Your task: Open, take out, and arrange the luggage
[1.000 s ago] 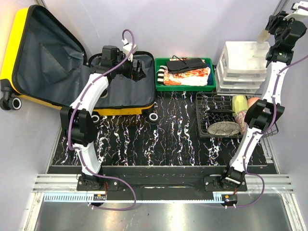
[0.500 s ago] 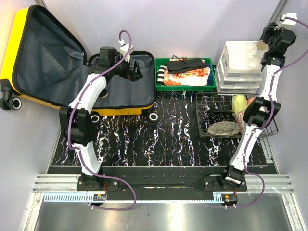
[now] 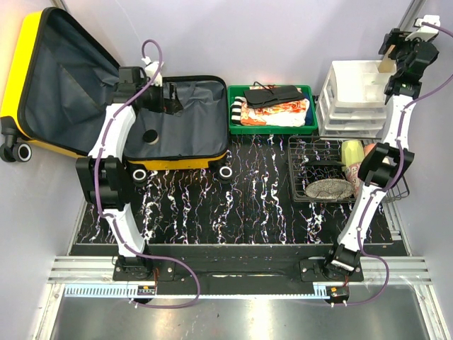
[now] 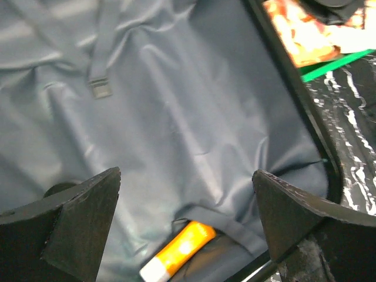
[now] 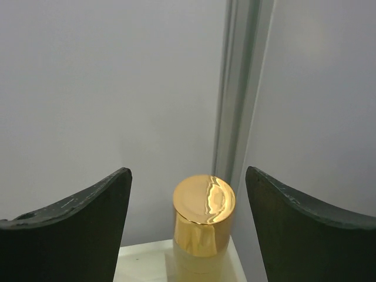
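Note:
The luggage, a yellow hard-shell suitcase, lies open at the back left with its lid leaning on the wall and its grey-lined base flat. My left gripper hangs open over the base. The left wrist view shows the left gripper above the grey lining, where an orange tube with a white cap lies half tucked under a fabric band. At the back right, my right gripper is open. A gold-capped bottle stands free between the right gripper fingers, touching neither.
A green tray with folded clothes and a black item sits right of the suitcase. A white drawer unit stands at the back right, the bottle on its far corner. A wire basket in front of it holds several toiletries.
My right gripper came down to the drawer unit's corner and opened, letting go of the bottle. My left arm swung left over the suitcase base, still open.

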Available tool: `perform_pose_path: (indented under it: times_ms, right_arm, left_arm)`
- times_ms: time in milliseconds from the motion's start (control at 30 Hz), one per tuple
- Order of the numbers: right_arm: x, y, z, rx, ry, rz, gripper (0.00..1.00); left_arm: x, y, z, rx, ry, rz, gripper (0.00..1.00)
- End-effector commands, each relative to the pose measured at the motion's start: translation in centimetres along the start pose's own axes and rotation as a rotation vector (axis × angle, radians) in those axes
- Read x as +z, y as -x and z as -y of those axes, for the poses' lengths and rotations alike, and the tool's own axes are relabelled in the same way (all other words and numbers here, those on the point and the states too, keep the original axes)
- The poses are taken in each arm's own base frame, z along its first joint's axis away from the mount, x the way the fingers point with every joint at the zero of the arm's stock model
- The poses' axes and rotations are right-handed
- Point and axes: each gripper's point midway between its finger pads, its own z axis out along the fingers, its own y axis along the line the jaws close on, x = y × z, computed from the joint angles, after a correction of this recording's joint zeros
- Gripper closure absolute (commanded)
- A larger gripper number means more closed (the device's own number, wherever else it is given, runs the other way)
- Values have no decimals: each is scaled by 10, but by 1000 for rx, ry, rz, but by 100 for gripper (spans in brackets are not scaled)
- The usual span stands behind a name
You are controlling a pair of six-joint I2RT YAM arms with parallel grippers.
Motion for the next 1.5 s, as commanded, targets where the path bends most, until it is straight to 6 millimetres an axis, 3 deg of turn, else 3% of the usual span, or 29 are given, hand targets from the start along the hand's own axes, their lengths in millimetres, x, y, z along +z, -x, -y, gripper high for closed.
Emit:
perform_pose_path:
  times_ms: [0, 200, 233, 300, 367, 400, 433, 467, 500, 533, 700, 867, 1000, 1100, 1200, 1367, 1467]
  right_arm:
    - [-25, 137, -23, -29, 85, 223, 13]
    - [-50, 175, -64, -8, 248, 195, 6]
    - [-54, 177, -73, -9, 277, 180, 6]
    - [-65, 168, -95, 10, 359, 102, 7]
    - [-79, 162, -117, 33, 447, 40, 8]
    - [-82, 148, -127, 55, 474, -5, 8]
    - [-89, 151, -139, 37, 501, -9, 8]
    - [-93, 145, -150, 49, 534, -35, 8]
    - [-95, 125, -156, 70, 548, -82, 9]
    - [-100, 126, -168, 79, 567, -86, 9]
    - [-113, 88, -201, 139, 630, -182, 9]
    - [-122, 67, -220, 165, 656, -239, 9]
    - [-126, 54, -229, 177, 663, -276, 9]
    - [-128, 52, -230, 181, 658, -288, 9]
    - [-128, 49, -230, 182, 651, -297, 9]
    - [-128, 44, -234, 215, 641, -319, 9]
    - [-127, 41, -235, 224, 640, -319, 9]
  left_arm:
    - [-31, 18, -35, 22, 139, 26, 1]
    - [-59, -9, -68, 149, 191, -128, 1]
    - [-61, -27, -70, 197, 163, -208, 1]
    - [-67, -39, -76, 251, 144, -269, 1]
    - [-67, -68, -80, 336, 88, -387, 1]
    - [-68, -73, -80, 365, 68, -414, 1]
    - [-72, -88, -79, 410, 21, -481, 1]
    - [-64, -101, -81, 416, 0, -527, 1]
    - [-61, -107, -84, 424, -1, -555, 2]
    - [-60, -117, -85, 441, -16, -603, 3]
    - [-32, -171, -62, 493, -162, -738, 10]
    - [14, -189, -36, 544, -248, -718, 11]
    - [45, -205, -33, 553, -269, -721, 16]
    - [64, -207, -42, 557, -233, -697, 26]
    - [77, -193, -52, 580, -163, -634, 45]
    - [86, -140, -60, 616, -75, -467, 67]
    - [86, -103, -76, 612, 10, -388, 77]
